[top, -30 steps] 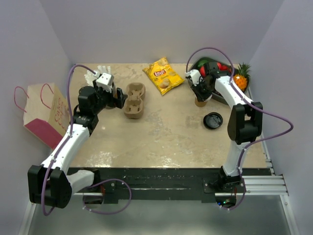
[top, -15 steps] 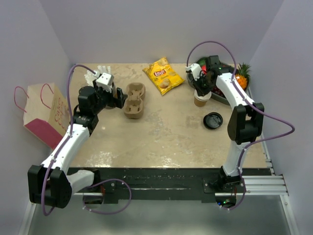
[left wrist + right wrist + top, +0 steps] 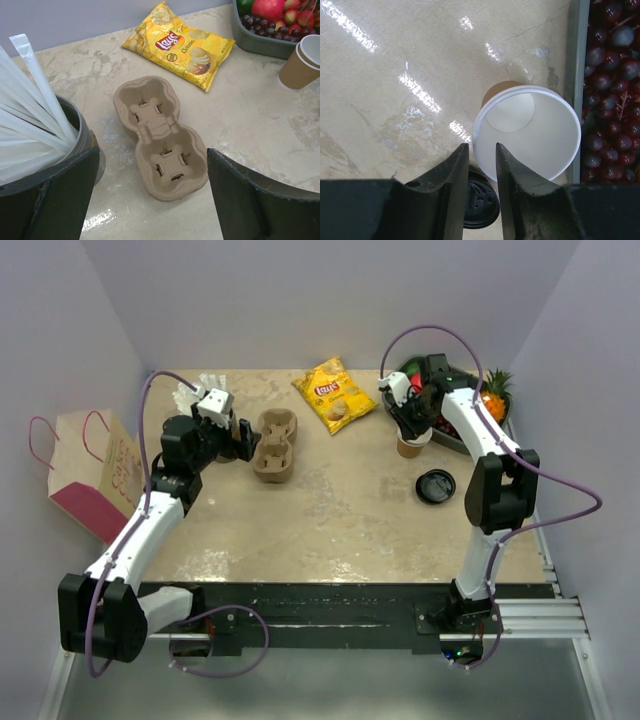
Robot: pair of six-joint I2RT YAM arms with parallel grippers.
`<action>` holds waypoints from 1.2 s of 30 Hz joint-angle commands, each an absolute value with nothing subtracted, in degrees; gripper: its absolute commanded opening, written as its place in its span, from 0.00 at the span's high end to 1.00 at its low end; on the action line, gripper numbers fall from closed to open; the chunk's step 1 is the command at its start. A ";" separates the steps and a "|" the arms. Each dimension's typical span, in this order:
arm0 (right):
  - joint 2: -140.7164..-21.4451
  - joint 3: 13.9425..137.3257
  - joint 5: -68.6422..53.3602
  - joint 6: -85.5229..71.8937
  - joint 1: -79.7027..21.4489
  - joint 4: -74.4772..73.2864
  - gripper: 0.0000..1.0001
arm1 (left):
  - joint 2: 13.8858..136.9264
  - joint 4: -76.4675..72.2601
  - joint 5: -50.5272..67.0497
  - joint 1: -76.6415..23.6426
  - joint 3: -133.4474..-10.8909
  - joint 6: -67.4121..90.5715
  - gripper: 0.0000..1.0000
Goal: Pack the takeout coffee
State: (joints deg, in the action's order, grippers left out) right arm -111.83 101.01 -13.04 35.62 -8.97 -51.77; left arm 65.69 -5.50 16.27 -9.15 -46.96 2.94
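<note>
1. Coffee cup (image 3: 410, 446) stands upright and lidless on the table (image 3: 330, 505), just beside the fruit tray (image 3: 575, 60); its black lid (image 3: 435, 485) lies apart.
2. Right gripper (image 3: 481, 148) hovers over its rim, barely parted, holding nothing.
3. Left gripper (image 3: 152, 160) gapes wide, empty, facing the pulp carrier (image 3: 160, 135).

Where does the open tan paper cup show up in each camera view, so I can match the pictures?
Top external: the tan paper cup stands right of centre, beside the fruit tray.
Left wrist: the cup is at the right edge, just below the tray.
Right wrist: the cup is in the centre, seen from above, white inside.
Shared landmark: the tray's grey wall, right next to the cup in all three.
</note>
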 commanded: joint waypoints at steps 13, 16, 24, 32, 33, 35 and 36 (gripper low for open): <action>-113.47 103.45 -14.33 37.62 -8.96 -53.26 0.75 | 66.45 -8.61 16.26 -9.40 -47.55 2.81 0.08; -113.29 103.62 -14.33 37.53 -8.88 -53.26 0.77 | 66.45 -8.70 16.26 -9.40 -47.72 2.72 0.08; -112.76 103.89 -14.24 37.09 -8.96 -53.09 0.80 | 66.45 -8.88 16.44 -9.40 -47.46 2.90 0.08; -112.76 104.15 -14.06 36.91 -8.88 -53.17 0.80 | 66.27 -9.32 16.52 -9.40 -46.93 3.16 0.08; -112.76 104.15 -14.06 36.91 -8.96 -53.00 0.81 | 66.27 -9.23 16.52 -9.40 -46.85 3.16 0.08; -112.85 104.06 -14.06 36.65 -8.96 -52.82 0.83 | 66.18 -9.23 16.61 -9.40 -46.85 3.16 0.08; -112.76 104.15 -14.06 36.56 -8.96 -52.74 0.88 | 66.27 -9.32 16.52 -9.40 -46.76 3.16 0.08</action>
State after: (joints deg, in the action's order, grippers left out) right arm -114.02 101.67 -13.04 36.67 -8.97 -53.15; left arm 66.43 -5.56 16.27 -9.15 -46.96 2.96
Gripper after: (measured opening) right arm 0.180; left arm 0.922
